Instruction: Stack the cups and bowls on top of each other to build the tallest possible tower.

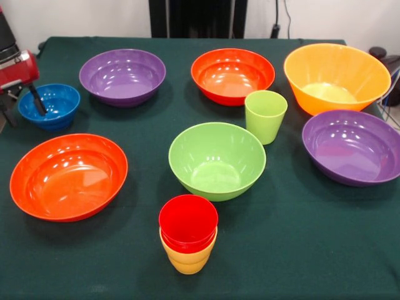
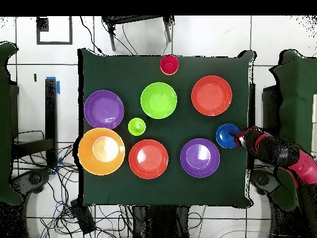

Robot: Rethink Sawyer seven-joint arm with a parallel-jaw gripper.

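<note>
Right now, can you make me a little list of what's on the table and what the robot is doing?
tower: glossy red plastic cup nested in yellow plastic cup
loose cup: light green plastic tumbler, upright
gripper: reaching into small blue plastic bowl
other bowls: six, all separate on green tablecloth

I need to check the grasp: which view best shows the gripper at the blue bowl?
The front view: the gripper reaches down inside the blue bowl with a dark finger visible by its rim. The overhead view shows only the gripper meeting the blue bowl's edge, fingers indistinct.
</note>
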